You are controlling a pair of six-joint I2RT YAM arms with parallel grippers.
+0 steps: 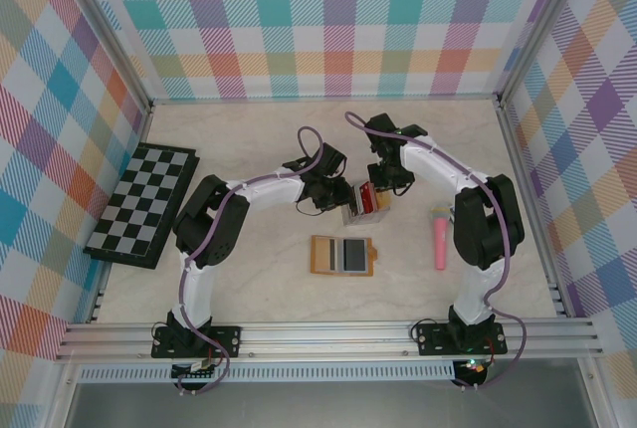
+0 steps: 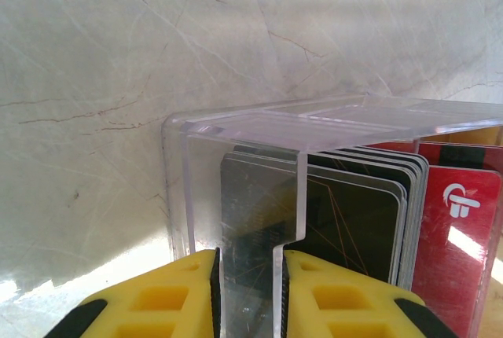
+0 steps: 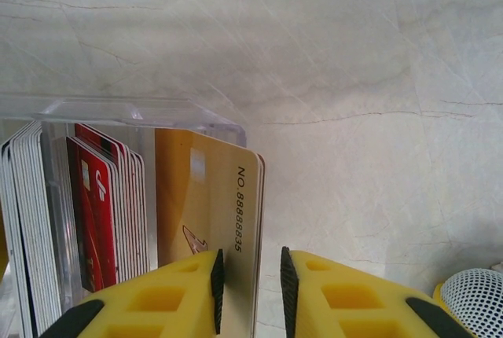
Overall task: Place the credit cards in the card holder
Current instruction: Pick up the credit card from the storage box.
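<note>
Mid-worktop (image 1: 259,279), entry one: a clear box (image 1: 364,204). In it we count a row of cards (image 2: 354,220) standing on edge: dark ones with pale rims, red ones with a white mark, and a gold card (image 3: 208,204) at the end of the row with a number printed down its side. Every card we can see stands in this box.

Entry two: holder (image 1: 341,255), tan, lying flat and open with its dark pockets up. It sits just on the near-edge side of the box, apart from it.

Entry three: left fingers (image 2: 212,295), yellow with dark pads. They pinch a clear wall of the box, which fills the gap between the pads.

Entry four: right fingers (image 3: 218,291), set either side of the gold card. We see a strip of bare worktop between the card's edge and one pad, so they stand slightly spread and are not yet pinching. We cannot tell whether the other pad touches the card's face.

Entry five: cylinder (image 1: 439,239), pink, lying toward the right edge, well apart from the holder.

Entry six: chessboard (image 1: 144,202), lying along the left edge.
</note>
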